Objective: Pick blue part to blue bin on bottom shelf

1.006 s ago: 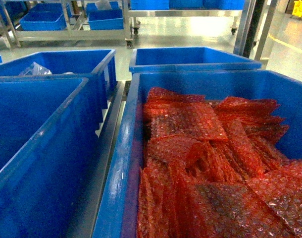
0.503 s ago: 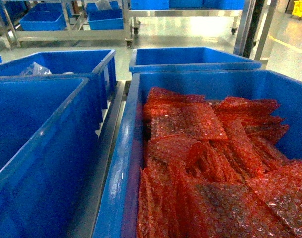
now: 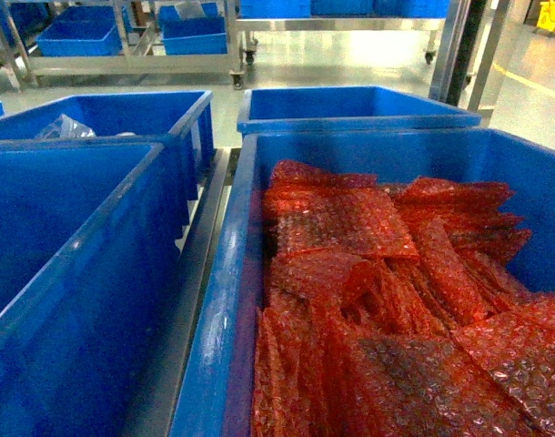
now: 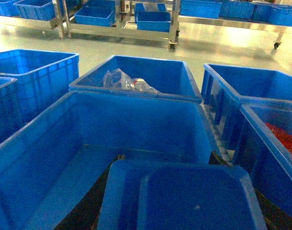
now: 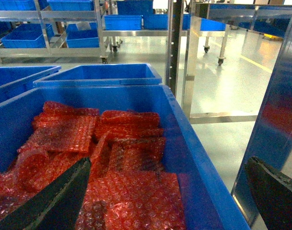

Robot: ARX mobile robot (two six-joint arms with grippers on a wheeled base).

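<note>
The blue part (image 4: 194,199) fills the bottom of the left wrist view as a rounded, stepped bright-blue piece. My left gripper (image 4: 182,223) is shut on it, with only dark slivers of its fingers (image 4: 91,211) showing beside it. It hangs over the near edge of an empty blue bin (image 4: 88,139), which is also at the left in the head view (image 3: 59,246). My right gripper (image 5: 165,196) is open, its black fingers (image 5: 55,199) wide apart above the right wall of a bin of red bubble wrap (image 5: 131,191). Neither gripper shows in the head view.
The bin of red bubble wrap (image 3: 387,273) stands to the right of the empty bin, with a steel rack rail (image 3: 191,273) between them. Behind stand a bin holding clear bags (image 4: 129,81) and another blue bin (image 3: 350,105). A steel upright (image 5: 177,52) rises at the right.
</note>
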